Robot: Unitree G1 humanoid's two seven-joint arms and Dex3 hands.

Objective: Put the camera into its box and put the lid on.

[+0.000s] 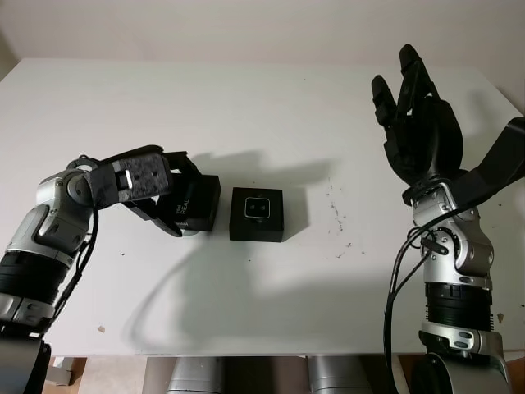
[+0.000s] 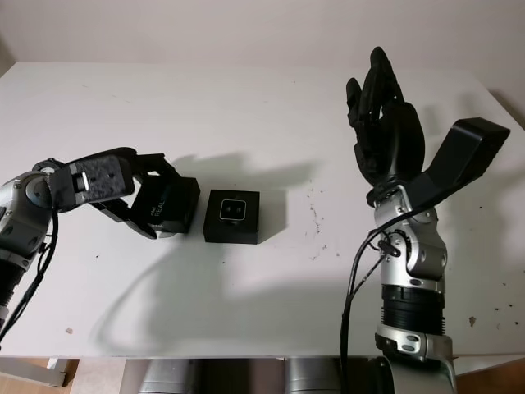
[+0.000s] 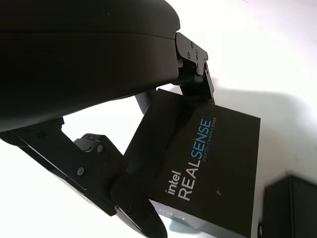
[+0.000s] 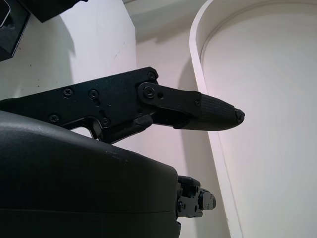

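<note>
Landmark: box, black, open, near the desk centre. Camera sits inside it, lens face up.

Nearest the robot: both forearms enter over the desk's front edge, left of box and well right of it.

Left hand just left of the box, fingers clamped on the lid. Lid is black, printed "intel REALSENSE", held tilted on edge; its right edge stands just beside the box, a narrow gap of desk between. Left wrist view: fingers pinch the lid along one side, lid's printed face toward the lens.

Right hand well right of the box and farther back, raised above the desk, open, holding nothing.

Small dark specks on the desk between box and right arm.
</note>
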